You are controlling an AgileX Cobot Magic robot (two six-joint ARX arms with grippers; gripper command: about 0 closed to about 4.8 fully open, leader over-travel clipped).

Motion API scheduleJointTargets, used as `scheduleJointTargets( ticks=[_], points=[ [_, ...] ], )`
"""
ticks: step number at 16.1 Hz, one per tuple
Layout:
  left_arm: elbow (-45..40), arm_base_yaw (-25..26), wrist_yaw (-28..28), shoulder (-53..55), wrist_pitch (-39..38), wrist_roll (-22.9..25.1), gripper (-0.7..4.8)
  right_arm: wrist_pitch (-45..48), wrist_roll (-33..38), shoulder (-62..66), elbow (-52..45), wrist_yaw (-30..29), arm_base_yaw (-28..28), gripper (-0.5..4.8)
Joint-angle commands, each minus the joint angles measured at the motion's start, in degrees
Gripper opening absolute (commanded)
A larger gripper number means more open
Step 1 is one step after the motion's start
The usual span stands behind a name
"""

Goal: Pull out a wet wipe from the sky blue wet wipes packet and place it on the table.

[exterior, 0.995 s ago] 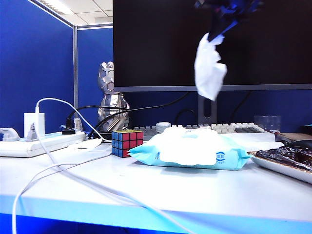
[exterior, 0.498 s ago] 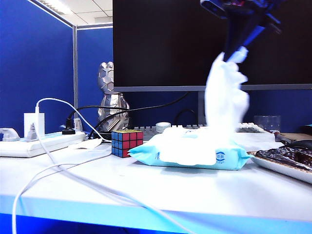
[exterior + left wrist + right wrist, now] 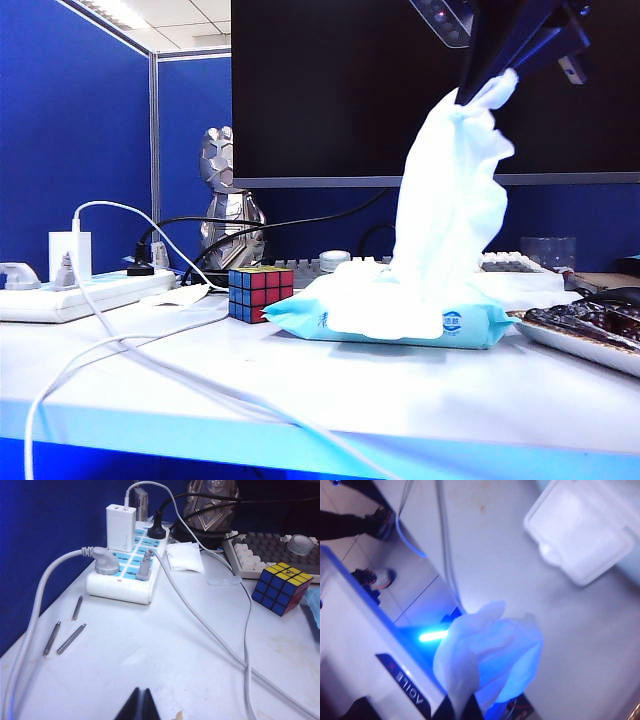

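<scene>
One wet wipe (image 3: 447,200) hangs pinched in the right gripper (image 3: 490,88) above the sky blue wet wipes packet (image 3: 400,305). Left gripper (image 3: 140,706), pressed together, hovers near the power strip (image 3: 125,572). Carrying the wipe clear of the packet before lowering it to the table (image 3: 330,390) would serve best.

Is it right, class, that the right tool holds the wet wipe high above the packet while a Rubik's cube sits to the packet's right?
Not quite. In the exterior view the Rubik's cube sits left of the packet, not right. The right tool does hold the wet wipe above it.
</scene>
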Motion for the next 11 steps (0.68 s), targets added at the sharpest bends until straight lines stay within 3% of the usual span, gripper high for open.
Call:
scheduleJointTargets(
  ticks=[1,10,11],
  points=[
    [-0.11,0.04,0.02,-0.2,-0.37,-0.11,-0.01,-3.06,-0.76,1.11,-0.02,0.22,0.04,-0.04],
    [-0.11,0.04,0.02,-0.2,-0.37,-0.11,-0.01,-7.5,-3.56,12.07,-1.01,3.32,0.09,-0.03],
    [-0.11,0.04,0.02,-0.2,-0.37,-0.11,-0.01,-7.52,-3.8,13.31,-1.01,3.3,0.07,0.36]
  ],
)
